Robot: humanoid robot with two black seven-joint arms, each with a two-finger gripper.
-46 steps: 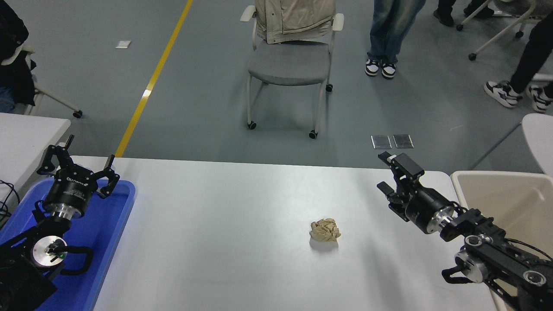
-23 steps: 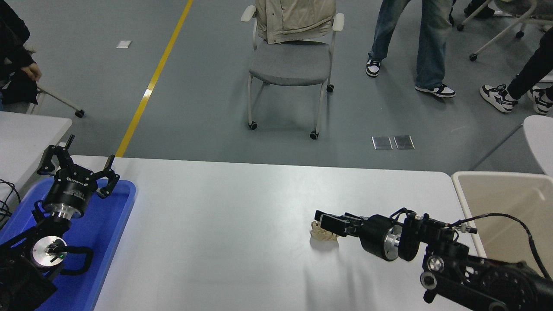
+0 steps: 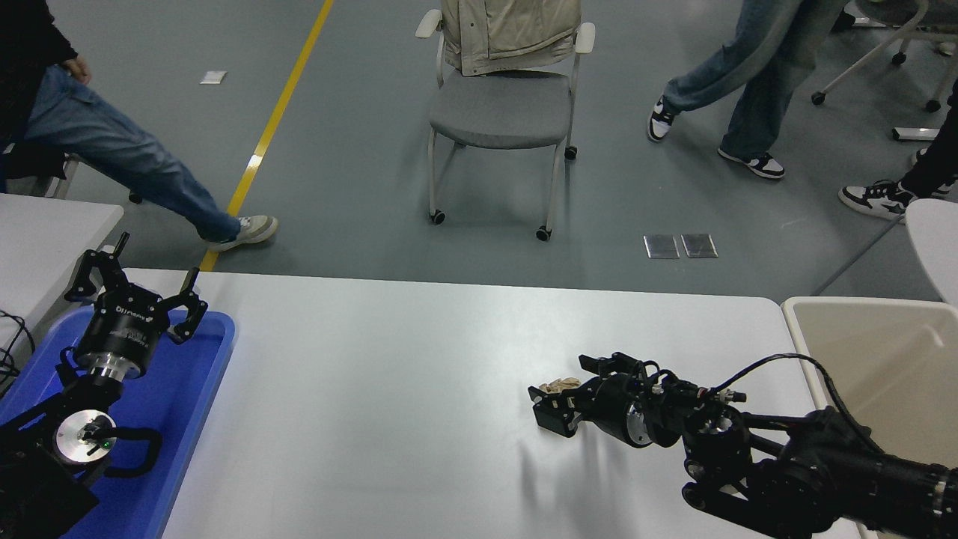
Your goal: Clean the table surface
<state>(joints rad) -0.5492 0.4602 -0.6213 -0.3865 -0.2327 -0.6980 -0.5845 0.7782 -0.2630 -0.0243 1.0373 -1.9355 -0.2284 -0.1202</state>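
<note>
A crumpled beige paper wad (image 3: 558, 385) lies on the table surface (image 3: 374, 404), right of centre. My right gripper (image 3: 561, 395) comes in low from the right and is open, with one finger on each side of the wad, which it partly hides. I cannot tell whether the fingers touch the paper. My left gripper (image 3: 133, 293) is parked open above the blue tray (image 3: 191, 404) at the lower left.
A beige bin (image 3: 883, 352) stands off the table's right end. A smaller white table (image 3: 45, 232) sits at the far left. Beyond the far edge are a grey chair (image 3: 500, 112) with a jacket and several people walking.
My right arm swung from the table's back right down to the paper wad, and its gripper turned to straddle it. People beyond the table walked on. The left arm stayed still.
</note>
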